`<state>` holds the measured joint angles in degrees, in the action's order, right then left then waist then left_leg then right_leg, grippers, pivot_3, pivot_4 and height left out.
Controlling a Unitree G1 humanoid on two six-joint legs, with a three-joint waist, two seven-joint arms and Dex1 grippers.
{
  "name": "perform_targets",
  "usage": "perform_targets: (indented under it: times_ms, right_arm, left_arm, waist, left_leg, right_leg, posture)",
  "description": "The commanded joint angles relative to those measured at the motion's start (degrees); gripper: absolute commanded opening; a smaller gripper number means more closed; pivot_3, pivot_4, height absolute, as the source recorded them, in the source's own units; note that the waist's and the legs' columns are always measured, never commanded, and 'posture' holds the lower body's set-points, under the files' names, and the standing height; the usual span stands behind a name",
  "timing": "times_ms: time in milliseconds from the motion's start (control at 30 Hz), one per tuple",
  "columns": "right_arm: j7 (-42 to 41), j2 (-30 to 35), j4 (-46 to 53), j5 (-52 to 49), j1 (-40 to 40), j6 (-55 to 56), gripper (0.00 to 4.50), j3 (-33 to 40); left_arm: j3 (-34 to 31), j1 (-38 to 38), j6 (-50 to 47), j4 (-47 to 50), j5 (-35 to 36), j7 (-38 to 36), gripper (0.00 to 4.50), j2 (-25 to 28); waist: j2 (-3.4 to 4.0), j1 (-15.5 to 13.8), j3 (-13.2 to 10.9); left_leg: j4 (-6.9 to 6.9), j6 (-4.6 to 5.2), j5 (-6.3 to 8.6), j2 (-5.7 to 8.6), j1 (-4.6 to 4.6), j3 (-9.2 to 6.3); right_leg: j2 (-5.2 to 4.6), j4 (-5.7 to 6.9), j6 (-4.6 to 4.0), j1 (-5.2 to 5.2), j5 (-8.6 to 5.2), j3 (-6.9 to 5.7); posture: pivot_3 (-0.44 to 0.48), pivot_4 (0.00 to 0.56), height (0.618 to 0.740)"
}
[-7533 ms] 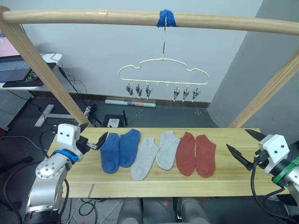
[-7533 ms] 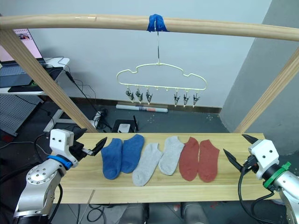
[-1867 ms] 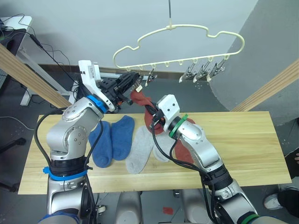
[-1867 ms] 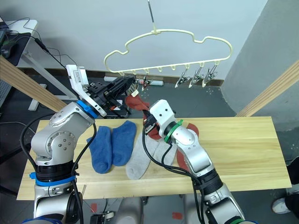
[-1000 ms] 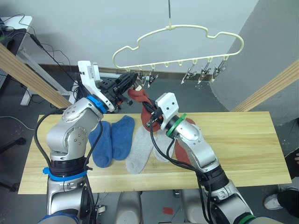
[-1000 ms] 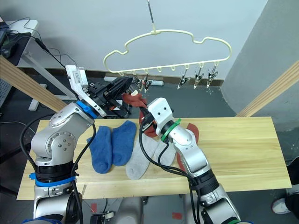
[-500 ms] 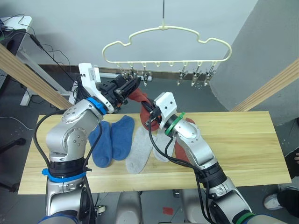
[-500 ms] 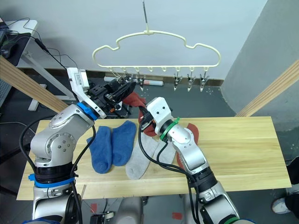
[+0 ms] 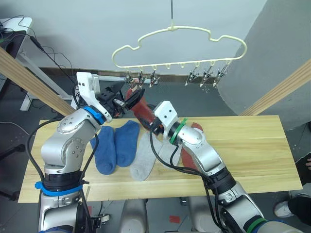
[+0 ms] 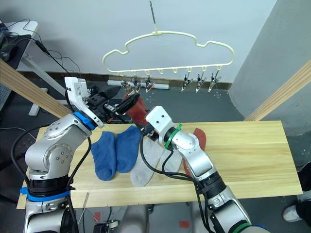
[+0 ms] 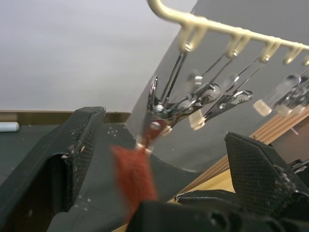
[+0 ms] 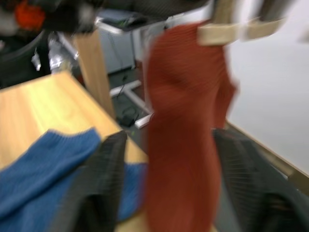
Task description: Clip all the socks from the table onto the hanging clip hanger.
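Observation:
A rust red sock point(image 9: 140, 108) hangs from one of the left clips point(image 11: 157, 108) of the pale yellow clip hanger point(image 9: 180, 36). My left gripper point(image 9: 129, 94) sits just beside that clip, open, its fingers point(image 11: 82, 145) spread on either side of the sock's top. My right gripper point(image 9: 147, 125) is at the sock's lower end, open, with the sock point(image 12: 183, 121) dangling between its fingers point(image 12: 104, 179). On the table point(image 9: 252, 150) lie two blue socks point(image 9: 116, 145), two grey socks point(image 9: 146, 158) and another red sock point(image 9: 193, 145), partly hidden by my right arm.
Three more clips point(image 9: 206, 77) hang bare at the hanger's right end. Slanted wooden poles rise at the left point(image 9: 29, 77) and right point(image 9: 286, 82) of the table. A desk with cables point(image 9: 14, 29) stands at the back left.
My left gripper has let go of the clip and spread its fingers. The red sock now hangs from the clip. My right gripper has dropped lower and opened. The hanger has swung a little.

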<state>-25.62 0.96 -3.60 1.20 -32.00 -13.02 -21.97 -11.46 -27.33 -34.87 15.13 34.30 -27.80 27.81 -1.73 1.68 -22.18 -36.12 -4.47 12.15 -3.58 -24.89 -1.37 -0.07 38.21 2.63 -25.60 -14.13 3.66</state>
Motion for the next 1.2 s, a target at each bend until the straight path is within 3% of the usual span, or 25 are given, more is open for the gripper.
perform_targets:
  times_ms: [33,200,400,633,833,1200]
  right_arm:
    - [-1.78,2.13,6.41,0.12,2.28,-1.29,2.92,-0.2]
    - [-7.47,11.42,21.81,-3.36,7.77,-8.25,2.92,2.79]
    - [-13.28,21.61,39.14,-14.67,12.36,-18.72,2.92,12.94]
    - [-12.86,28.34,47.53,-25.4,12.99,-29.09,2.92,24.18]
    - [-10.03,32.46,50.44,-29.96,14.07,-34.63,2.95,30.89]
    - [-6.66,35.69,51.75,-34.25,14.25,-36.49,2.95,34.78]
  left_arm:
    - [0.78,1.86,4.26,3.41,-2.97,-1.07,4.5,1.03]
    - [2.86,6.28,12.02,5.9,-8.06,-2.28,4.5,0.71]
    - [5.76,9.47,18.2,8.12,-12.45,1.3,4.5,-4.57]
    - [7.78,10.97,24.16,7.36,-17.04,4.51,4.5,-9.23]
    - [8.87,9.3,26.64,4.45,-19.53,6.76,2.8,-12.43]
    - [8.23,6.41,30.36,-1.27,-22.12,10.69,2.8,-15.38]
  waist:
    - [0.0,-0.01,0.0]
    - [0.0,-0.33,0.01]
    - [-0.01,-0.16,0.02]
    - [-0.05,0.14,0.04]
    - [-0.07,0.12,0.05]
    - [-0.07,0.2,0.05]
  left_leg:
    - [-0.01,0.0,0.0,0.0,0.0,0.0]
    - [0.01,-0.04,-0.01,0.04,-0.01,0.02]
    - [-0.02,0.09,0.05,0.02,0.05,-0.04]
    - [-0.12,0.12,0.04,0.03,0.06,-0.01]
    - [-0.21,0.13,0.05,0.05,0.06,-0.03]
    - [-0.47,0.15,0.05,0.06,0.03,-0.03]
  right_leg:
    - [0.0,0.01,0.0,0.0,0.0,0.0]
    - [-0.07,-0.08,0.0,0.01,0.0,0.0]
    - [-0.01,0.0,0.0,0.09,0.0,-0.01]
    - [0.01,0.01,0.0,0.12,0.02,0.06]
    - [0.01,0.01,0.0,0.17,0.02,0.03]
    - [0.02,0.07,0.05,0.22,0.05,0.05]
  posture:
    - [-0.006,0.373,0.74]
    - [-0.01,0.374,0.74]
    - [-0.019,0.374,0.74]
    - [-0.046,0.378,0.74]
    - [-0.073,0.377,0.74]
    - [-0.095,0.373,0.74]
